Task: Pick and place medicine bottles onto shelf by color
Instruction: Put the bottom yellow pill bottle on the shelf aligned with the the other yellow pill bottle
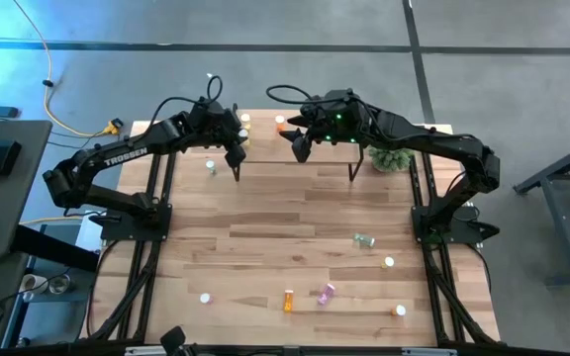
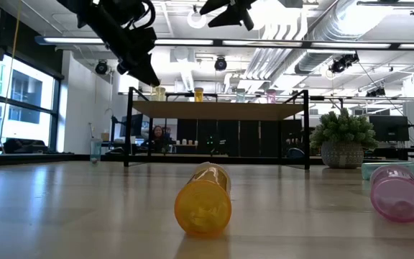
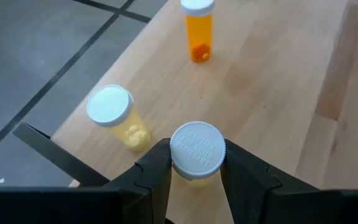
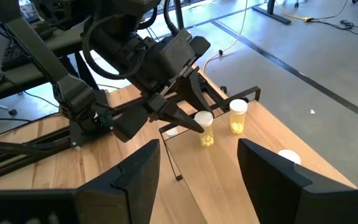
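Near, low view, lower centre: yellow bottle (image 2: 203, 199) on its side on the worktop (image 2: 77, 216), long axis toward the camera. Lower right: pink bottle (image 2: 399, 192), also lying down. In the high view, lower half: several more bottles scattered, among them an orange bottle (image 1: 288, 300) and a green bottle (image 1: 364, 239), well apart from both hands.

Far, high view, upper centre: shelf (image 1: 295, 148), a few bottles already standing along its back edge.

Left hand (image 3: 196, 163), over the shelf's left end: closed on a capped bottle (image 3: 197, 148), upright, white cap facing the wrist camera. Just beside it, standing on the shelf: pale yellow bottle (image 3: 118, 116); farther along, an upright orange one (image 3: 198, 30). Likely next: set the held bottle down beside the yellow one, long axis vertical.

Right hand (image 4: 197, 163), over the shelf's middle: open, empty, waiting.
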